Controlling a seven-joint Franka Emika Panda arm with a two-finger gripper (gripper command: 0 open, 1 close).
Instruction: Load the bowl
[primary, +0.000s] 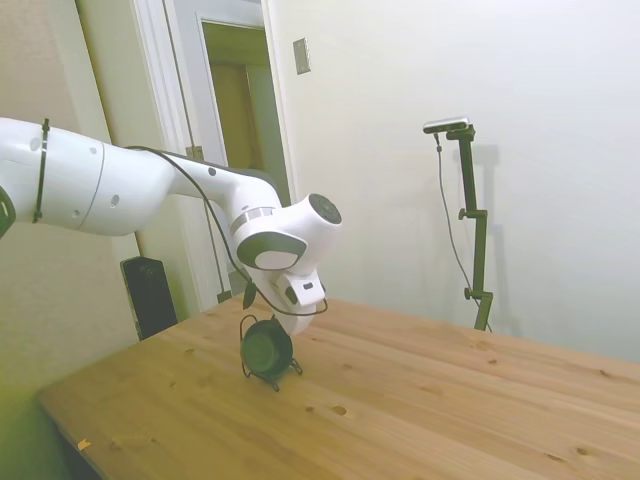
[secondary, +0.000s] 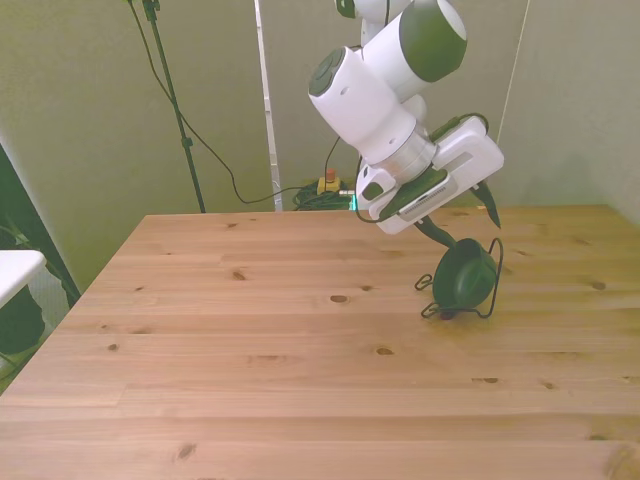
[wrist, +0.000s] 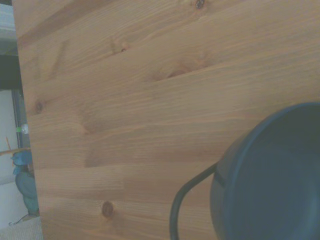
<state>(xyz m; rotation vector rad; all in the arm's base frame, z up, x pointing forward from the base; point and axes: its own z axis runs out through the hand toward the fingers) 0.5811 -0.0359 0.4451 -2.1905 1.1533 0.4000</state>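
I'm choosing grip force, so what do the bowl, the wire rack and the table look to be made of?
The bowl: dark green, smooth and matte with no glare, so glazed ceramic or plastic; I can't tell which. The wire rack: thin black bent rod, probably coated metal. The table: light wood planks with visible grain and knots, looks like pine.

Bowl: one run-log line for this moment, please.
bowl: on edge in wire rack | gripper: just above bowl | table: otherwise bare
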